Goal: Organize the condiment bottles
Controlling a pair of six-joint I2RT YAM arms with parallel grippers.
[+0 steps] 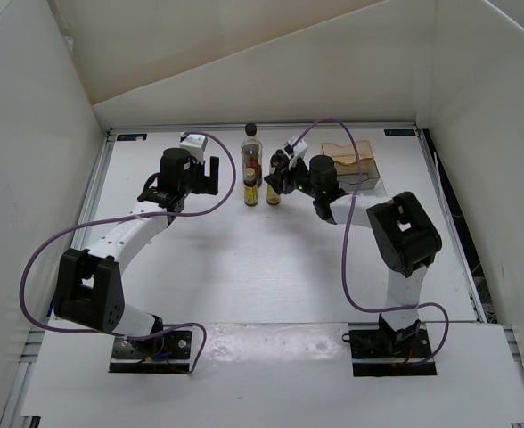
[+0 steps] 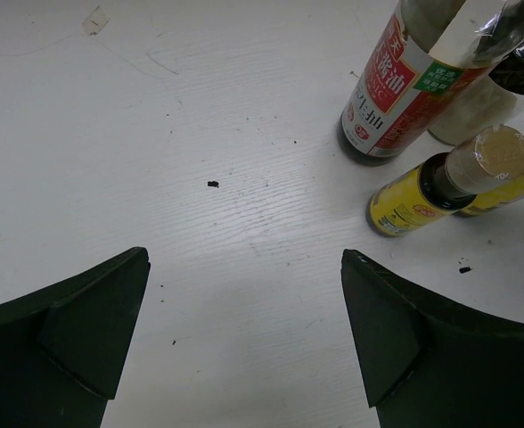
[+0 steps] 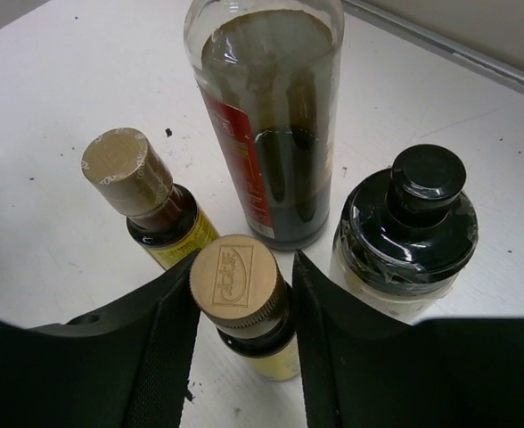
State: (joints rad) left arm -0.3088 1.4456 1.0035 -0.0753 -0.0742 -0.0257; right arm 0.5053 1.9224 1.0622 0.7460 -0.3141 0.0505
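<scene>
While the left gripper hangs over a bare stretch of the white table with its jaws spread wide and nothing between them, the four condiment bottles stand in a tight cluster just to its right, near the middle of the table's far edge. The tall clear bottle, with a black cap, a red label and dark contents, stands upright at the back of the group, closest to that far edge. Just in front of it stands the first yellow bottle, small, dark-necked and tan-capped, free of either arm. Beside that one, to the right, the second yellow bottle stands upright between the black fingers of the right gripper, which reaches in from the right. The jaws sit narrowly on either side of its tan cap, but I cannot tell whether they actually press on it. The squat whitish bottle, black-capped and black-shouldered, stands just beside the gripper's finger on the far-edge side, near the tall bottle. Further right, well apart from the cluster, a clear plastic box with a tan panel rests against the far edge.
</scene>
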